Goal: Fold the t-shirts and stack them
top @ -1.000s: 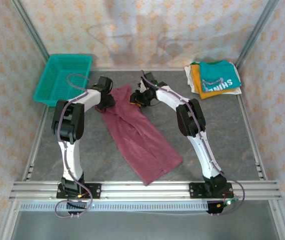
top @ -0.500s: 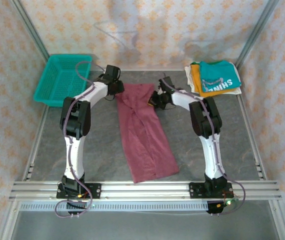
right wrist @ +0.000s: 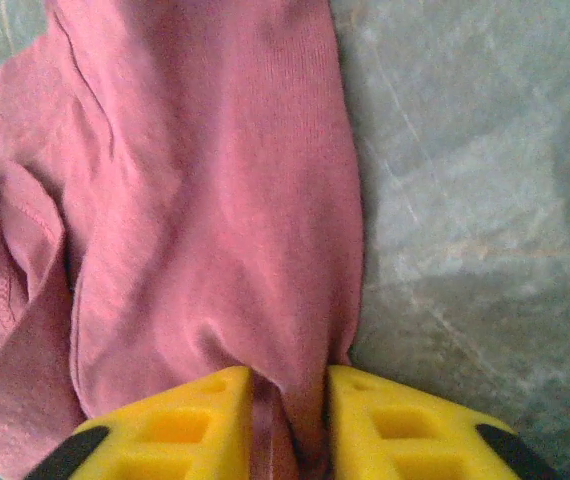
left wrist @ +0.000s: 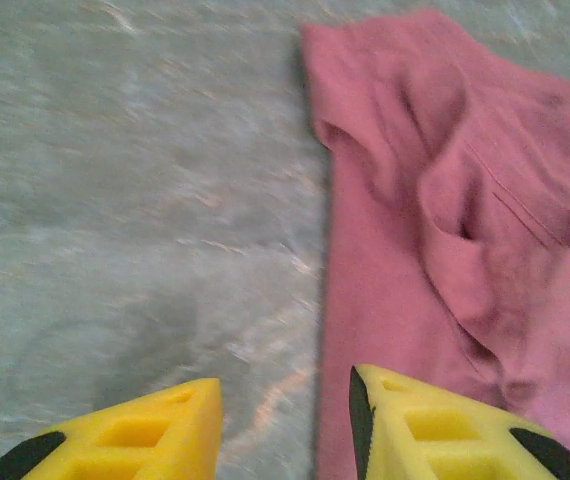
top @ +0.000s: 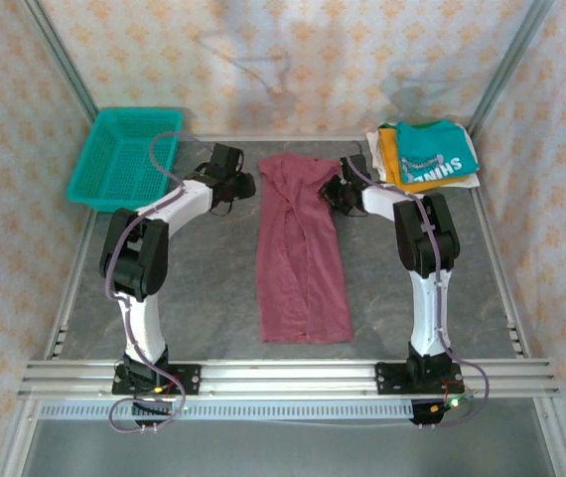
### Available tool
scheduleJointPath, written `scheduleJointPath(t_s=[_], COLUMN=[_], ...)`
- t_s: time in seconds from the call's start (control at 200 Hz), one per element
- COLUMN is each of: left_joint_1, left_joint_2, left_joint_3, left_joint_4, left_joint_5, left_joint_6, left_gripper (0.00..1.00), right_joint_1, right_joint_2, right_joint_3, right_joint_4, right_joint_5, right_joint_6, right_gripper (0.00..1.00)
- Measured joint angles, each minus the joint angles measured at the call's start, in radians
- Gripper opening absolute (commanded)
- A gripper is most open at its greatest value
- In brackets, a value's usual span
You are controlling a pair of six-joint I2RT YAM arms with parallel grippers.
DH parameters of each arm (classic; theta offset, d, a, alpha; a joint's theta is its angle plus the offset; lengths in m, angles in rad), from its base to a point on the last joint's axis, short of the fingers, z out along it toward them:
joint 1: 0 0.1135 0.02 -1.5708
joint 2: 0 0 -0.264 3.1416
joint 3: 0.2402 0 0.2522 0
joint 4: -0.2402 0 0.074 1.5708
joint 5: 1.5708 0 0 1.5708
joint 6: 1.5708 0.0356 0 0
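Now the maroon t-shirt (top: 301, 248) lies as a long narrow strip on the desk (top: 194, 298). Just beside its far left edge the left end effector (left wrist: 285, 388) stands with jaws apart, bare desk and the cloth's edge between them. At its far right edge the right end effector (right wrist: 290, 385) is narrow around a ridge of the cloth, pinched or not I cannot tell; beyond that corner the teal t-shirt (top: 440, 147) tops the orange-yellow t-shirt (top: 390, 164) and cream t-shirt (top: 374, 147)

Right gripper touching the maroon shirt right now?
Touching. Right wrist view: a ridge of the maroon shirt runs up between the fingers of the right gripper, with fabric pressed against the right finger and a shadowed gap beside the left one.
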Motion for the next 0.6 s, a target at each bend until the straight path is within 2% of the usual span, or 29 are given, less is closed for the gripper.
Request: scheduleJointPath(t_s=[0.15, 0.33, 0.355, 0.405, 0.485, 0.601], left_joint_1=[-0.066, -0.139, -0.148, -0.163, -0.181, -0.197], left_joint_2=[0.043, 0.201, 0.227, 0.283, 0.359, 0.459], left_joint_3=[0.051, 0.325, 0.374, 0.464, 0.578, 0.706], left_joint_4=[0.001, -0.057, -0.066, -0.091, -0.143, -0.23], left_joint_5=[0.056, 0.076, 0.076, 0.074, 0.059, 0.011], left_joint_6=[0.026, 0.073, 0.078, 0.092, 0.109, 0.131], left_gripper=[0.39, 0.43, 0.44, 0.45, 0.45, 0.44], right_joint_1=[-0.003, -0.004, -0.004, -0.004, 0.0, 0.023], right_joint_2=[-0.011, -0.07, -0.087, -0.127, -0.194, -0.282], right_joint_3=[0.025, 0.018, 0.009, -0.017, -0.061, -0.128], right_joint_4=[-0.075, -0.14, -0.143, -0.14, -0.135, -0.095], right_joint_5=[0.068, 0.119, 0.124, 0.132, 0.132, 0.125], right_joint_6=[-0.056, -0.099, -0.102, -0.109, -0.121, -0.131], right_gripper=[0.42, 0.43, 0.42, 0.31, 0.22, 0.19])
